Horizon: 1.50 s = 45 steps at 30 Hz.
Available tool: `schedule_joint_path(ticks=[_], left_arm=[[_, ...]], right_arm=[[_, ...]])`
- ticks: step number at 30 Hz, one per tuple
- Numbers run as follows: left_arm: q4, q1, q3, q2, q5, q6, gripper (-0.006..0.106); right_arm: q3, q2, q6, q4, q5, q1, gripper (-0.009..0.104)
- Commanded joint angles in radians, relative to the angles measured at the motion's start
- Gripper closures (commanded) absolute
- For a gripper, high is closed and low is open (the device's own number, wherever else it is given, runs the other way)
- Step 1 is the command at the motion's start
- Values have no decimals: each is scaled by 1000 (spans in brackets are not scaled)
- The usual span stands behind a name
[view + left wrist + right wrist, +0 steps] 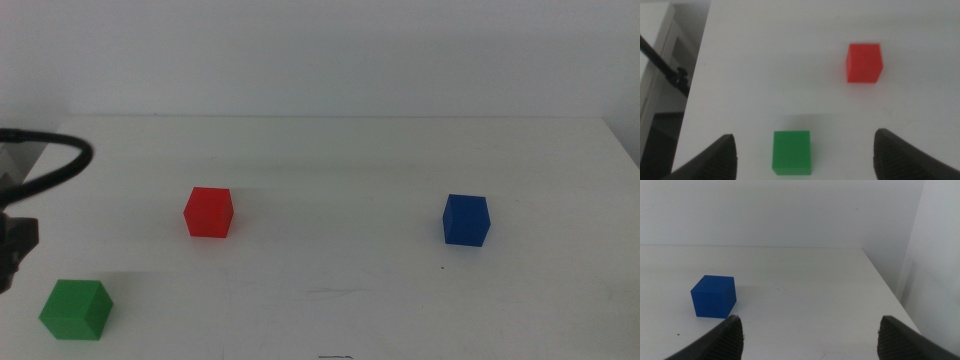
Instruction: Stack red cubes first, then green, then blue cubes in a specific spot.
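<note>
The red cube (pixel 208 212) sits left of the table's middle. The green cube (pixel 75 309) sits at the near left corner. The blue cube (pixel 467 220) sits at the right. My left gripper (pixel 804 133) is open and empty, above the table, with the green cube (pixel 791 152) between its wide-spread jaws and the red cube (pixel 864 62) farther ahead. Part of the left arm (pixel 14 245) shows at the middle view's left edge. My right gripper (pixel 810 319) is open and empty, low over the table, with the blue cube (pixel 713 296) ahead of one jaw. The right arm is out of the middle view.
The white tabletop (pixel 330 250) is bare between the red and blue cubes. A black cable (pixel 60 170) loops in at the left edge. The table's side edge (pixel 695 75) shows beside the green cube, and its right edge (pixel 885 287) shows in the right wrist view.
</note>
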Motion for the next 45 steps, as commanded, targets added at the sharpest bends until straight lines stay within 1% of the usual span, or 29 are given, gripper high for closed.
schedule_joint_path(ticks=[1,6,11,16,24,31,38,45], left_arm=[[19,-4,-45,40,-48,-10,7],[22,-4,-74,113,-91,-25,7],[22,-4,-210,293,28,-22,7],[14,-8,-361,483,88,-19,7],[26,-112,-638,842,191,-74,7],[-37,-144,-871,1130,285,-73,7],[-150,-149,-982,1302,288,-44,7],[-151,-163,-993,1372,278,-39,7]], right_arm=[[-18,-20,-7,-12,-72,-7,22],[-18,-20,-7,-12,-72,-7,22],[-18,-20,-7,-12,-72,-7,22],[-18,-20,-7,-12,-72,-7,22],[-18,-20,-7,-12,-72,-7,22],[-18,-20,-7,-12,-72,-7,22],[-18,-20,-7,-12,-72,-7,22],[-18,-20,-7,-12,-72,-7,22]])
